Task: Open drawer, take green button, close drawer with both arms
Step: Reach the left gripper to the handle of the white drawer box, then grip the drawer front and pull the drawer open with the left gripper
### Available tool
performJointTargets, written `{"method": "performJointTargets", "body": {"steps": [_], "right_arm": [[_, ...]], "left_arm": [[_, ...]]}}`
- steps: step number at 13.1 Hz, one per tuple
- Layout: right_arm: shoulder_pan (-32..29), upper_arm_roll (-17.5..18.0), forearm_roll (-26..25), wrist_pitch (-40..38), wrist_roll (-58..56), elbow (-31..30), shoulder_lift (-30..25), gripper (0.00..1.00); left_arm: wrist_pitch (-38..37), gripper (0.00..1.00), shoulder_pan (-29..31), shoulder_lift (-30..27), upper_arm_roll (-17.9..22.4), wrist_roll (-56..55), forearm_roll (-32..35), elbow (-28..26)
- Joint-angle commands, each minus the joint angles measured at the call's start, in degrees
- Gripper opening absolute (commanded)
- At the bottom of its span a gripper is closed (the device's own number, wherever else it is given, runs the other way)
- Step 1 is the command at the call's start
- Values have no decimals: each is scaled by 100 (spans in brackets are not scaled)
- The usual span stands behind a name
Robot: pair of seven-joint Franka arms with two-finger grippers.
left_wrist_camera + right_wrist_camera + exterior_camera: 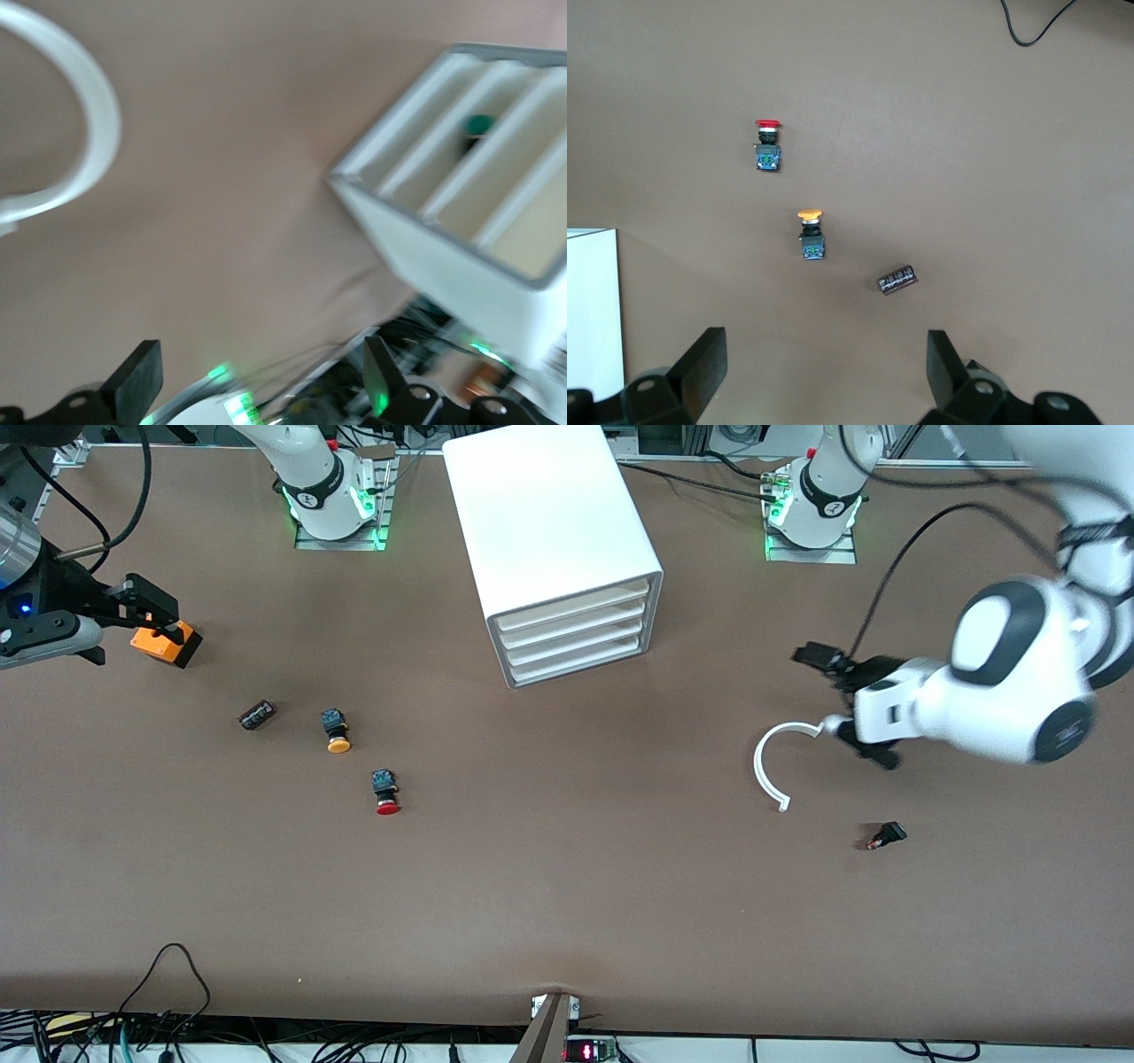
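White cabinet (pixel 549 540) sits mid-table with all four drawers pushed in; the green button (pixel 479 126) lies inside one drawer (pixel 461 146), well apart from both grippers. Left gripper (pixel 842 704) hovers with fingers apart above a white ring (pixel 769 766); right gripper (pixel 133 615), also spread, hangs over an orange block (pixel 164 642).

A brown tabletop (pixel 567 903) fills the scene; black cables (pixel 177 992) trail along its edge nearest the front camera.

Red-capped button (pixel 386 792), yellow-orange-capped button (pixel 336 732), dark cylinder (pixel 256 715), white curved strip (pixel 767 766), orange block (pixel 165 642)
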Motion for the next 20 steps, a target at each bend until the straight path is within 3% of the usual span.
{"method": "performJointTargets", "body": {"steps": [1, 4, 6, 10, 13, 20], "right_arm": [[-39, 37, 79, -67, 64, 111, 36, 100], [-39, 37, 52, -67, 55, 111, 36, 100], [-39, 37, 44, -67, 64, 111, 36, 100], [-39, 37, 26, -67, 55, 111, 36, 100], [-48, 37, 26, -67, 55, 111, 36, 100], [-57, 37, 17, -67, 55, 111, 62, 100]], "left_arm": [[-35, 100, -126, 692, -148, 338, -926, 174], [501, 98, -565, 1070, -438, 365, -1095, 148], [1027, 90, -838, 1412, -684, 539, -1480, 139], [1837, 85, -1339, 2080, -747, 1758, -2324, 139], [1865, 84, -1287, 2573, -747, 2552, -2467, 244], [1636, 81, -1445, 2618, -790, 2430, -3037, 166]]}}
